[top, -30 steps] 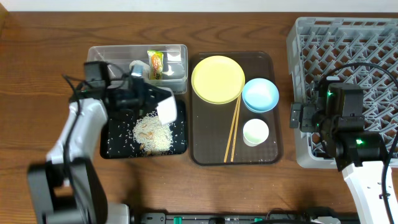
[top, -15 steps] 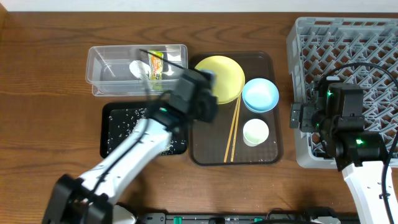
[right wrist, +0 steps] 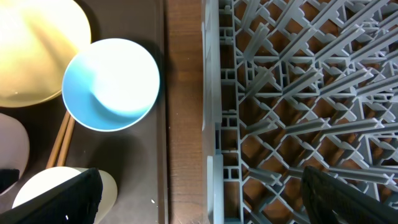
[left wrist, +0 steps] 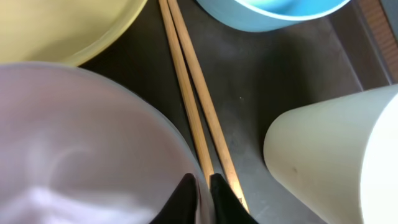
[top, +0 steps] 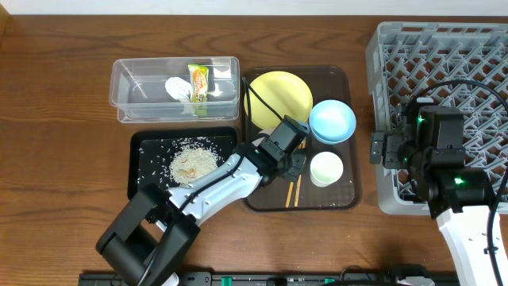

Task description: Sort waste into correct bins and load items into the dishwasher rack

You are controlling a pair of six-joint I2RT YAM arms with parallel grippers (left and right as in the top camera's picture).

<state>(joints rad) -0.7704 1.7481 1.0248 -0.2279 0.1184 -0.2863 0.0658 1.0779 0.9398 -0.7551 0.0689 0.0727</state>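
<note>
White rice is left heaped in the black tray, and the white bowl has been swung across to the brown serving tray; emptied, it is judged ready for the rack. Only in the left wrist view is the left gripper seen nearly together at the bowl's rim, chopsticks just ahead of it; whether the rim is still pinched cannot be told. The right gripper is held wide apart above the rack's edge.
</note>
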